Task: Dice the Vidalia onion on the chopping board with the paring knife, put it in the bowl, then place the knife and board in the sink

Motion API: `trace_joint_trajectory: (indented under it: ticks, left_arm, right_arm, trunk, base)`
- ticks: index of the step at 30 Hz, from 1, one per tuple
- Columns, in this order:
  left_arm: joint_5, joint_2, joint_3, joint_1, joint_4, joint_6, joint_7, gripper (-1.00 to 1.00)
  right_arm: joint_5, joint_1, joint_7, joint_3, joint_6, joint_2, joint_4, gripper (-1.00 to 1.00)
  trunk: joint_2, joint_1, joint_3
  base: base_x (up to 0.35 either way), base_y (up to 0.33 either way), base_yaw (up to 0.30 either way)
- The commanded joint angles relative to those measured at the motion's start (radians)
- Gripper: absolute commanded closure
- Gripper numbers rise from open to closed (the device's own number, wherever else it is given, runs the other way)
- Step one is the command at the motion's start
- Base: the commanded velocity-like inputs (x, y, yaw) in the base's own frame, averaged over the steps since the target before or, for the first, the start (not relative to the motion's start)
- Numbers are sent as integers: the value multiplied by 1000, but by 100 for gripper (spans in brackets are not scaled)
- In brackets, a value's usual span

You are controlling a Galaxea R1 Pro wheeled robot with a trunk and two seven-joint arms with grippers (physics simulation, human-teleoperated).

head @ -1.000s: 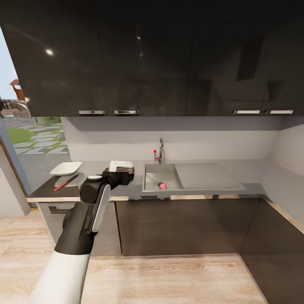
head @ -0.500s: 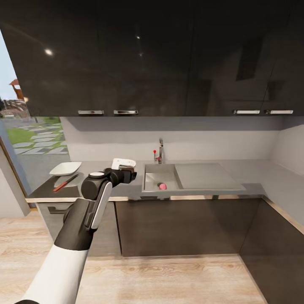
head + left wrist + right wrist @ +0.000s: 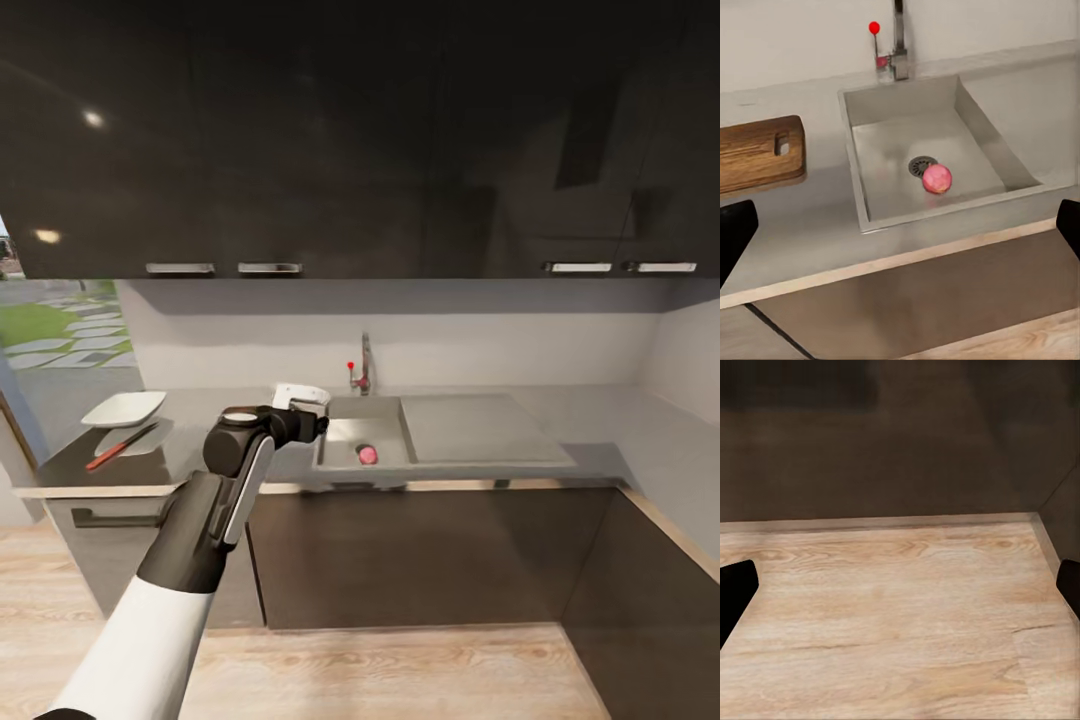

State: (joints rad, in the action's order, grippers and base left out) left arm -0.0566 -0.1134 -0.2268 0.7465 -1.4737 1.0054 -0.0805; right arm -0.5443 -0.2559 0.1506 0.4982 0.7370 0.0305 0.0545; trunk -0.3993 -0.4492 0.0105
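1. In the sink (image 3: 345, 440), basin half: Vidalia onion (image 3: 937, 178) lies on the basin floor, just beside the round drain (image 3: 920, 165). Same onion in head view (image 3: 367, 455).
2. Chrome tap w/ red knob (image 3: 874, 28) stands behind the basin, at the wall side.
3. Left tool (image 3: 900, 229) hangs above the counter (image 3: 600, 440) edge in front of the sink, aimed at the basin. Fingertips (image 3: 735, 232) spread wide apart, nothing between them.
4. Chopping board (image 3: 759, 154) flat on the counter, beside the basin on the side away from the drainboard; apart from the sink rim.
5. White square bowl (image 3: 123, 407) at far left end of the counter; thin reddish stick-like item (image 3: 120, 447) just in front of it, can't ID.
6. Right tool (image 3: 900, 592) points down at pale wood floor (image 3: 900, 615) by dark lower cabinets; tips wide apart, holding nothing.
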Motion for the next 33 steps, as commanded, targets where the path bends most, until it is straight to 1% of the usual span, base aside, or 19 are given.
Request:
trace_joint_trajectory:
  ticks: [1, 4, 7, 9, 11, 13, 15, 18, 21, 25, 29, 33]
  left_arm:
    - [-6, 0, -3, 1, 9, 4, -8, -100]
    - [-6, -1, -4, 1, 50, 2, -10, -100]
    - [-7, -2, -5, 1, 81, 1, -11, -100]
    - [-7, -4, -5, 1, 88, 1, -11, -100]
    - [-8, -4, -5, 1, 93, 1, -11, -100]
    - [-8, -4, -5, 1, 95, 1, -11, -100]
    - [-8, -4, -4, 1, 95, 1, -12, -100]
    - [-8, -3, -3, 0, 96, 1, -12, -100]
    - [-8, -3, -4, 0, 96, 1, -11, -100]
    - [-8, -4, -3, 1, 113, 1, -10, -100]
    - [-8, -5, -3, 1, 140, 0, -10, -100]
    - [-8, -4, -3, 1, 149, -1, -10, -100]
  right_arm:
    - [-10, 0, 7, 4, 0, 0, -6, -100]
    - [-9, 0, 8, 5, -2, -2, -24, -100]
    - [-8, 1, 8, 5, -41, -2, -33, -100]
    - [-8, 7, 7, 5, -99, -2, -34, -100]
    - [-8, 14, 4, 5, -188, -1, -35, -100]
    - [-8, 17, 2, 5, -238, 0, -36, -100]
    - [-8, 18, 1, 5, -266, 0, -36, -100]
    - [-8, 21, 0, 5, -292, 1, -36, -100]
    - [-8, 22, 1, 5, -298, 0, -36, -100]
    - [-2, 23, 1, 6, -327, -1, -35, -100]
    - [14, 23, 1, 6, -354, -2, -35, -100]
    - [29, 23, 1, 6, -360, -3, -35, -100]
  trunk:
    - [-1, -1, 0]
    - [-1, -1, 0]
    - [-1, -1, 1]
    - [-1, -1, 2]
    - [-1, -1, 4]
    - [-1, -1, 6]
    - [-1, -1, 8]
    - [-1, -1, 8]
    - [-1, -1, 8]
    - [-1, -1, 6]
    - [-1, -1, 0]
    - [-1, -1, -5]
  base:
    - [217, -228, 0]
    - [211, -227, -5]
    - [207, -221, -87]
    - [204, -213, -134]
    - [160, -166, -165]
    - [90, -93, -171]
    - [46, -48, -118]
    - [20, -21, -46]
    - [56, -60, -9]
    - [154, -158, -2]
    - [182, -183, -1]
    - [67, -66, 0]
